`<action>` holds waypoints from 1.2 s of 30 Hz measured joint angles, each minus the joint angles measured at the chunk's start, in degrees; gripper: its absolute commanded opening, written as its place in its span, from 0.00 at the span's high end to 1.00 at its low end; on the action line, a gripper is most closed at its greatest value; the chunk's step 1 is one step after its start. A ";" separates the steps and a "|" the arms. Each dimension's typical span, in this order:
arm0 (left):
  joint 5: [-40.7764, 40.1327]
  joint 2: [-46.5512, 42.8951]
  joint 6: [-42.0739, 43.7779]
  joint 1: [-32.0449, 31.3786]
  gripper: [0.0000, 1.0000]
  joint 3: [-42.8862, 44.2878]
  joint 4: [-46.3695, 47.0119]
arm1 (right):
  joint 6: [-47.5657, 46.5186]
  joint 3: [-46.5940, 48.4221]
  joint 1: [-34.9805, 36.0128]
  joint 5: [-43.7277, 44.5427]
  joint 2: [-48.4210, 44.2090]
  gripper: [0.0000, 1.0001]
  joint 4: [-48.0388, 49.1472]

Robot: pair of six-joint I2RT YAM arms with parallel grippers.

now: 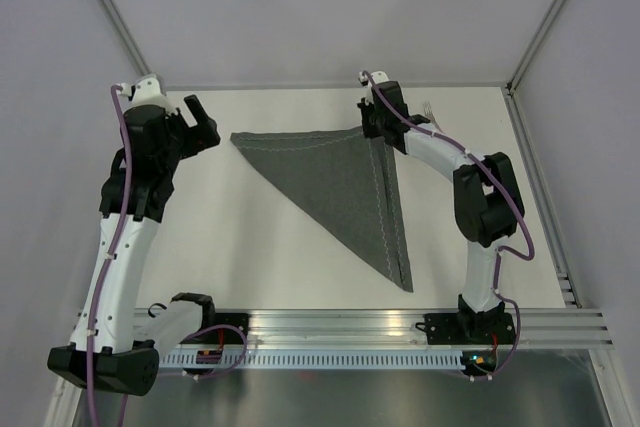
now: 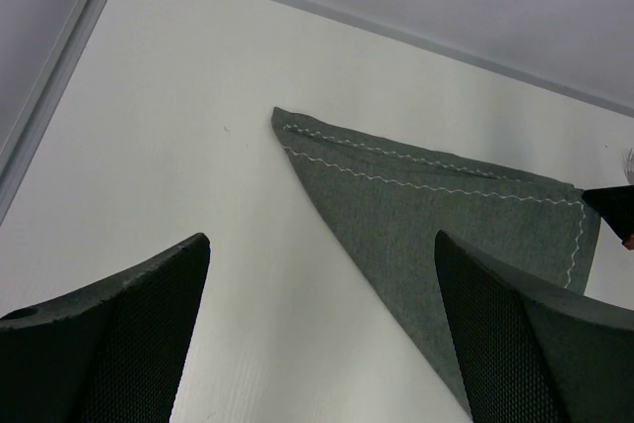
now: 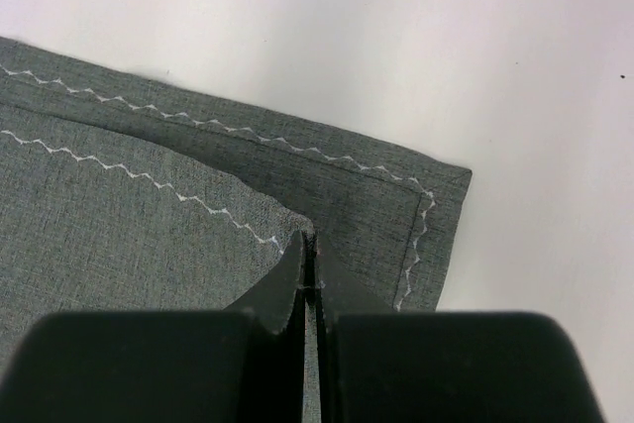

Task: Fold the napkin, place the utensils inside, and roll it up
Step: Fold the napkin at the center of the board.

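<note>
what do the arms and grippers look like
The left arm and right arm are alike: white links, black joints, a purple cable along each. The left gripper and right gripper are black, with two flat fingers and mesh-textured pads.

The left arm stands tall and bends forward, and the left gripper point(image 1: 203, 119) has its two fingers spread wide apart. The right arm reaches to the far side with a bent elbow, and the right gripper point(image 3: 308, 248) has its fingers pressed together on a corner of the napkin point(image 3: 149, 235).
</note>
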 measured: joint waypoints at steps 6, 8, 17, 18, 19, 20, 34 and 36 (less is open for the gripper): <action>0.11 0.26 -0.02 0.00 0.02 -0.39 0.02 | 0.00 0.00 -1.14 -0.02 0.00 1.00 0.22; 0.17 0.31 -0.02 0.00 0.02 -0.42 0.02 | 0.00 0.00 -1.49 -0.02 0.00 0.99 0.35; 0.96 0.61 -0.02 0.00 0.02 -0.57 0.28 | -0.04 -0.02 -2.64 -0.02 0.00 0.99 0.59; 0.94 0.61 -0.02 0.00 0.02 -0.68 0.39 | -0.04 -0.02 -2.75 -0.02 0.00 1.00 0.72; 0.94 0.63 -0.04 0.00 0.02 -0.79 0.39 | -0.04 -0.04 -2.82 -0.02 0.00 1.00 0.83; 0.94 0.66 -0.04 0.00 0.02 -0.90 0.39 | -0.07 -0.04 -2.93 0.00 0.00 0.99 0.87; 0.94 1.09 -0.07 0.00 0.02 -2.08 0.66 | -0.20 -0.07 -3.50 0.00 0.02 1.00 1.53; 0.94 1.11 -0.04 0.00 0.02 -2.16 0.85 | -0.22 -0.07 -3.56 0.00 0.02 1.00 1.53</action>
